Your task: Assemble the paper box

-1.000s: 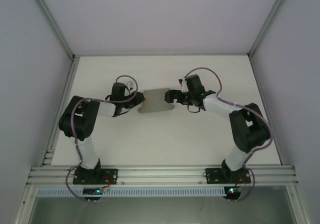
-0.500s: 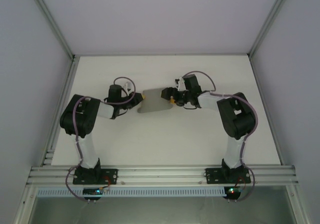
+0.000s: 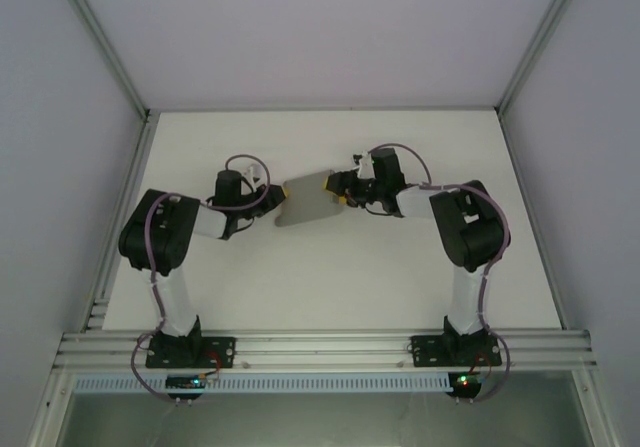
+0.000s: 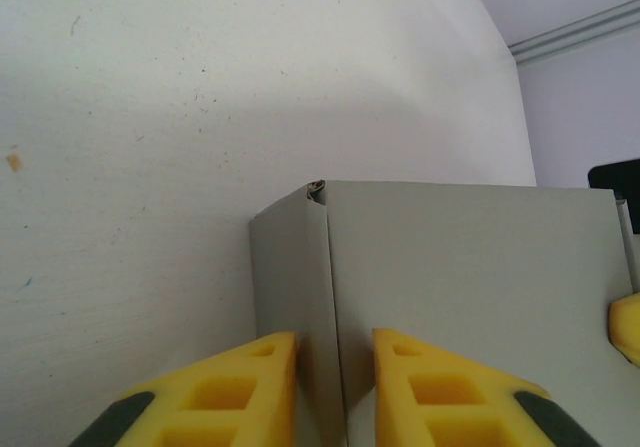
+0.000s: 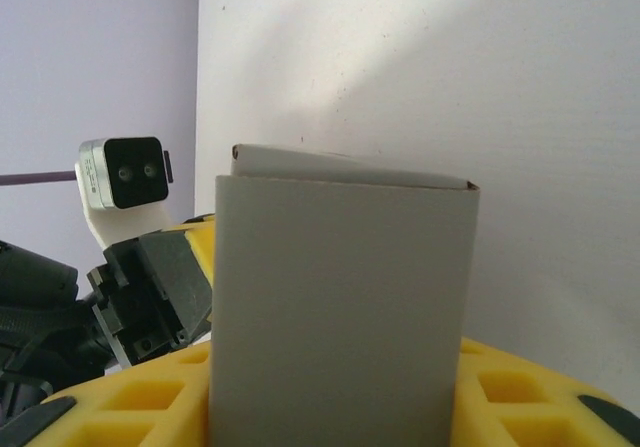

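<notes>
Bottom of the paper box [image 5: 340, 307] past the view's edge; right jaws' hold on it indiscernible

The left end effector [image 3: 284, 195] and right end effector [image 3: 341, 188] are showing bright yellow fingers [image 4: 225, 392] with moulded hollows and dark grey patches at the outer ends. Behind each, black joint housings [image 3: 150, 242] are alternating with white links [image 3: 176, 305], and thin purple cables [image 3: 243, 159] are looping alongside. A white camera block [image 5: 122, 173] is sitting just behind the left one.
</notes>
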{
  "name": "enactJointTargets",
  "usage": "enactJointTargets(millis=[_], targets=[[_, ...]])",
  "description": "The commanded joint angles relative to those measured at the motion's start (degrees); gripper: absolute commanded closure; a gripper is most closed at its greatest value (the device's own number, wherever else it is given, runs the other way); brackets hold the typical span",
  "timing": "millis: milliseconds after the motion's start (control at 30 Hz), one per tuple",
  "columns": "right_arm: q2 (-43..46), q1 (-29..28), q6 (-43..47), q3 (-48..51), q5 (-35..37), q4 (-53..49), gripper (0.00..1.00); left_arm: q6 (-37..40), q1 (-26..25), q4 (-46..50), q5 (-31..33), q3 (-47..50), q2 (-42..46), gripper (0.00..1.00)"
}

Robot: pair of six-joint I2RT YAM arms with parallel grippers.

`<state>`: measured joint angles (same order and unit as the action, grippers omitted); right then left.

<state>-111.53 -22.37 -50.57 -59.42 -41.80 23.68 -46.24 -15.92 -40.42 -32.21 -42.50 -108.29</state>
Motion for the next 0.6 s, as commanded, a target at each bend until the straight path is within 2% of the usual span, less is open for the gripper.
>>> enactJointTargets(millis=[0,67,133,167,233,400,433,500,567], targets=[[3.09,-0.24,2.12,-1.81,-0.24,-5.54,0.56,4.38,-0.82,10.51,2.75,-0.06,2.11,0.65],[4.30,0.10,1.99,-2.23,-0.21,-8.57,0.57,6.80,-1.29,10.83,3.92,-1.19,5.57,0.47],[5.91,0.62,2.13,-2.76,0.14,-12.49,0.58,10.12,-1.89,11.46,4.79,-3.14,8.88,0.22],[6.97,0.95,2.33,-3.13,0.23,-15.01,0.58,12.76,-2.38,12.37,5.20,-4.70,10.59,0.03],[9.05,1.79,1.94,-4.26,1.16,-21.62,0.58,19.61,-4.08,14.03,5.59,-7.32,13.54,0.00],[12.49,6.65,-2.25,-8.00,-0.53,-41.24,0.56,45.57,-11.25,21.81,6.58,-11.81,18.49,0.00],[12.98,7.78,-4.30,-7.69,-1.10,-42.58,0.59,49.99,-12.27,24.23,5.41,-12.79,19.07,0.00],[14.75,9.74,-11.58,-5.33,-3.55,-40.66,0.63,61.47,-13.94,33.07,-0.81,-15.82,19.76,0.00],[16.84,11.57,-18.74,-2.36,-5.73,-36.87,0.66,71.73,-15.93,42.26,-2.33,-18.77,20.11,0.00]])
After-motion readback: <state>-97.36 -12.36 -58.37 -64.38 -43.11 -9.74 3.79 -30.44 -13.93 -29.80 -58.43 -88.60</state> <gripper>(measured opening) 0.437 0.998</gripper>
